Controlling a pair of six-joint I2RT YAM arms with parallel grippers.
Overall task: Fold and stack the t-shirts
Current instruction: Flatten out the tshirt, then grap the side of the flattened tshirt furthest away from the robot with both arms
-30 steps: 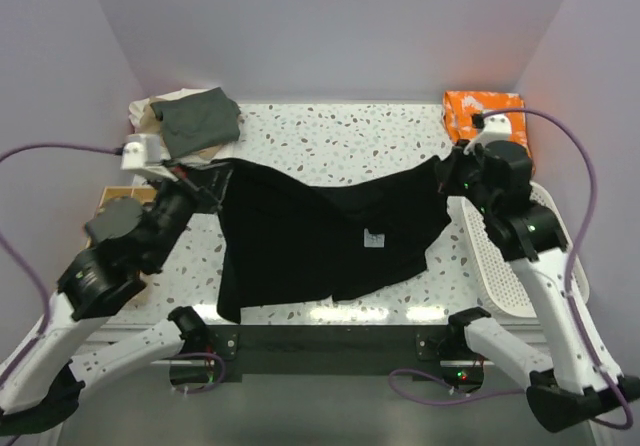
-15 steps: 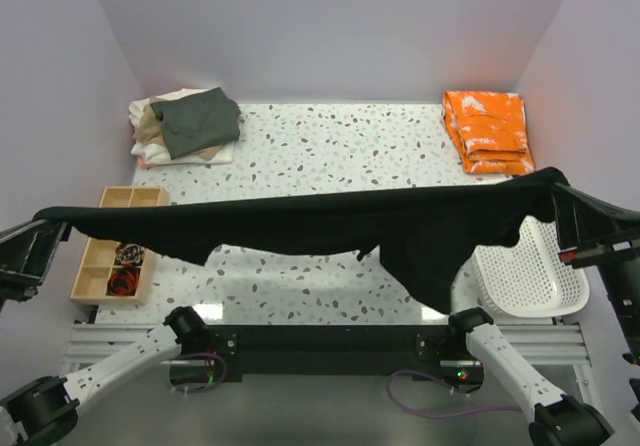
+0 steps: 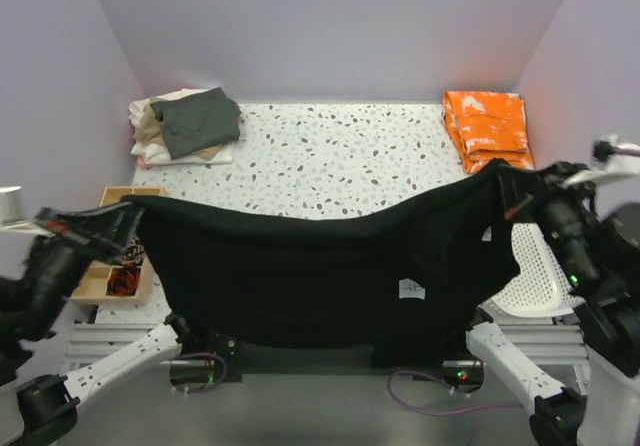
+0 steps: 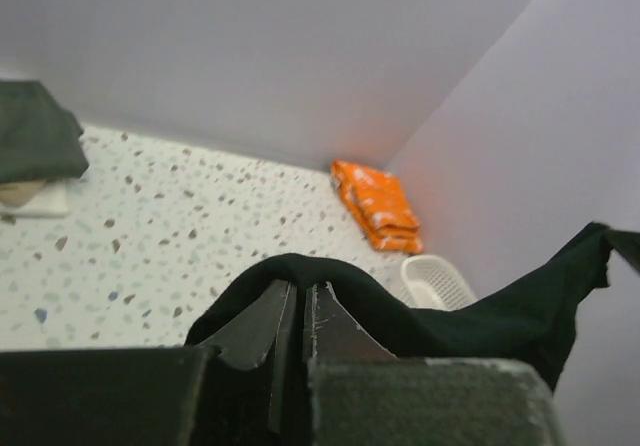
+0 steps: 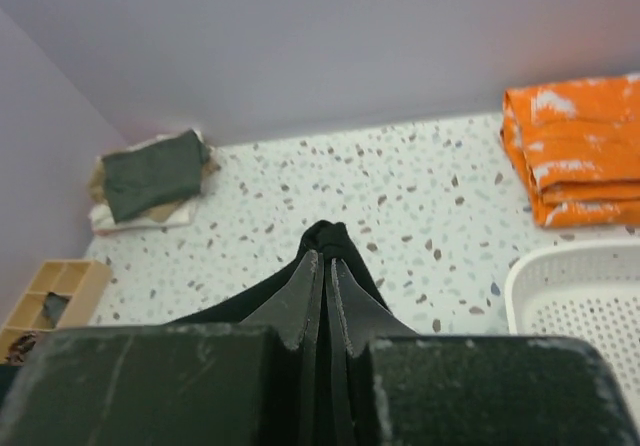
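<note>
Right now I've got the plain black soft-cloth t-shirt [image 3: 320, 276] hanging in the air between my two arms, stretched wide over the near part of the speckled white table [image 3: 340, 156], with its small white label [image 3: 411, 289] showing. My left gripper [image 4: 300, 301] is clamped tight on one top corner and my right gripper [image 5: 325, 266] is pinched on the other. I'd call this the spread-out step, before any folding. Next I reckon I lower it flat and smooth, well clear of the stack of folded grey-green, tan and cream shirts [image 3: 185, 124] at the far left.
</note>
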